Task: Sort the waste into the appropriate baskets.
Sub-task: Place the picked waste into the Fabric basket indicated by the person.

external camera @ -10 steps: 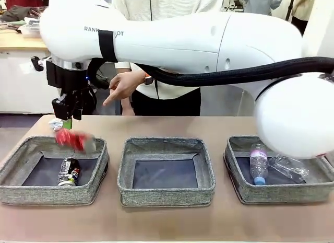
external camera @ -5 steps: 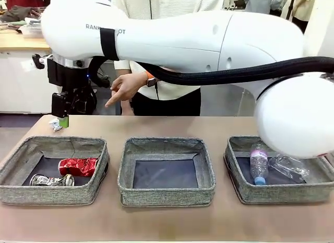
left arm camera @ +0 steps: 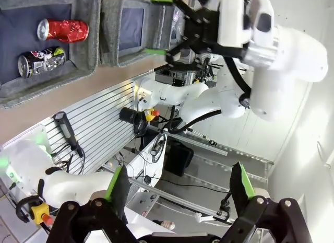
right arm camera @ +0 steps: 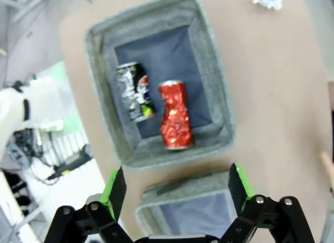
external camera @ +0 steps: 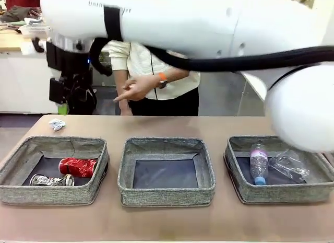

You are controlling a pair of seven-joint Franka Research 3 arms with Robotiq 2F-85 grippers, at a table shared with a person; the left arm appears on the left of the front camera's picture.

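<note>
Left basket [external camera: 15,164] held red can [external camera: 78,166] beside dark can [external camera: 50,180]; paper wad [external camera: 57,124] lay on surface [external camera: 167,222] behind it, under the empty, open right claw [external camera: 62,99]; left claw [left arm camera: 177,188] open.

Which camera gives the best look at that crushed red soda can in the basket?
The right wrist view: it looks straight down on the crushed red soda can, showing its whole length beside the dark can. The front view shows it side-on behind the grey woven basket wall; the left wrist view shows it small.
</note>
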